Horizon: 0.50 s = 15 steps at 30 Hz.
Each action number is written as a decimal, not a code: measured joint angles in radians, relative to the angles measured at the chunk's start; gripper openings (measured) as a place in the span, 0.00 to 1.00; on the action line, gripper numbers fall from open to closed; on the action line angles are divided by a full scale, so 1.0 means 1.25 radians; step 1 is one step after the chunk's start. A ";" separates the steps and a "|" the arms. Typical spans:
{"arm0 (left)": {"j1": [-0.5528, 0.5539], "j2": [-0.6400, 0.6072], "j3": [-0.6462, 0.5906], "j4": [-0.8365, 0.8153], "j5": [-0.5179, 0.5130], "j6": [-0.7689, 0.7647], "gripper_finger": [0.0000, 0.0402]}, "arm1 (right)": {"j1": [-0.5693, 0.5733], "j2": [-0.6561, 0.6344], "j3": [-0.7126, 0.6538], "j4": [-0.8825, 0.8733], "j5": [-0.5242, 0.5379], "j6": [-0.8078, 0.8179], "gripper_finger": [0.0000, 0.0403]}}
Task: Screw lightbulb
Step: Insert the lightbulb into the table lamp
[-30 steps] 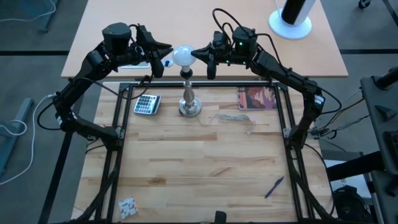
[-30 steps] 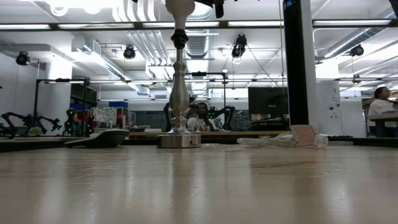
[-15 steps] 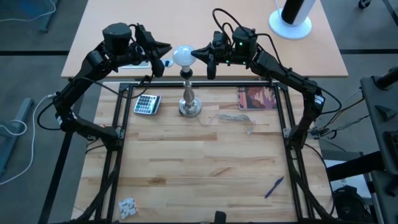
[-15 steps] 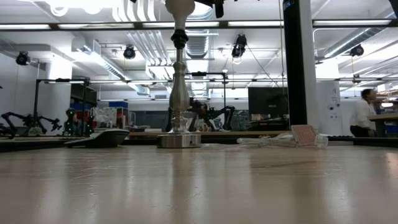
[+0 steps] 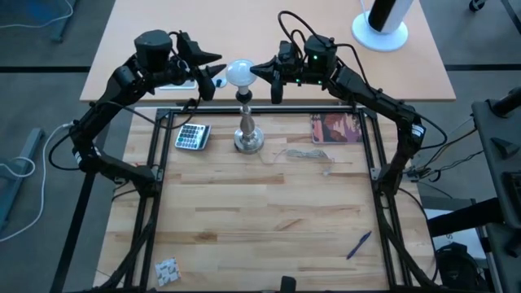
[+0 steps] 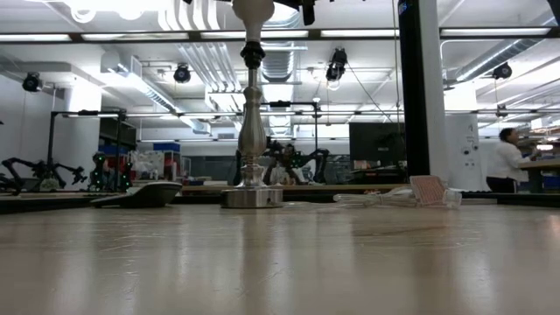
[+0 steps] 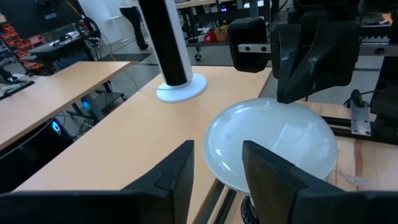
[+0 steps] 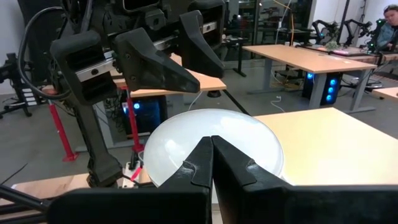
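Observation:
The white lightbulb [image 5: 238, 73] sits base-down in the black socket [image 6: 253, 54] on top of the silver stand [image 5: 248, 130], which rests on its round foot at the table's far middle. My left gripper [image 5: 218, 75] is level at the bulb's left side. It is open, and in the left wrist view the bulb [image 7: 273, 143] lies just beyond its spread fingertips. My right gripper [image 5: 255, 71] is shut, level, at the bulb's right side. My left gripper has one finger [image 7: 177, 168] in front of the bulb's near face and the other off past its edge; whether either touches the glass I cannot tell. My right gripper sets its shut fingertips [image 8: 205, 155] against the bulb's rounded right side [image 8: 249, 143], coming level from the table's right. The bulb stays upright in the socket.
A calculator [image 5: 192, 136] lies left of the stand, with a reddish booklet [image 5: 335, 129] and a thin clear cord [image 5: 305, 155] to its right. A blue pen [image 5: 359, 244] and a small packet [image 5: 167, 270] lie near the front. A white cylinder on a round base [image 5: 381, 20] stands beyond.
My left gripper's fingers have spread a little apart at the bulb's left side. Both arms, the bulb and the stand have kept their places.

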 joint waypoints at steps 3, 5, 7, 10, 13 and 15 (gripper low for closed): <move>0.000 0.000 0.000 -0.002 0.000 0.000 0.36 | 0.000 0.000 0.000 0.000 0.000 0.000 0.00; 0.000 0.000 0.000 -0.002 0.000 0.000 0.37 | 0.000 0.000 0.000 0.000 0.000 0.000 0.00; 0.000 0.000 0.000 -0.002 0.000 0.000 0.38 | 0.000 0.000 0.000 0.000 0.000 0.000 0.00; 0.000 0.000 0.000 -0.002 0.000 0.000 0.40 | 0.000 0.000 0.000 0.000 0.000 0.000 0.00; 0.000 0.000 0.000 -0.002 0.000 0.000 0.40 | 0.000 0.000 0.000 0.000 0.000 0.000 0.00; 0.000 0.000 0.000 -0.002 0.000 0.000 0.40 | 0.000 0.000 0.000 0.000 0.000 0.000 0.00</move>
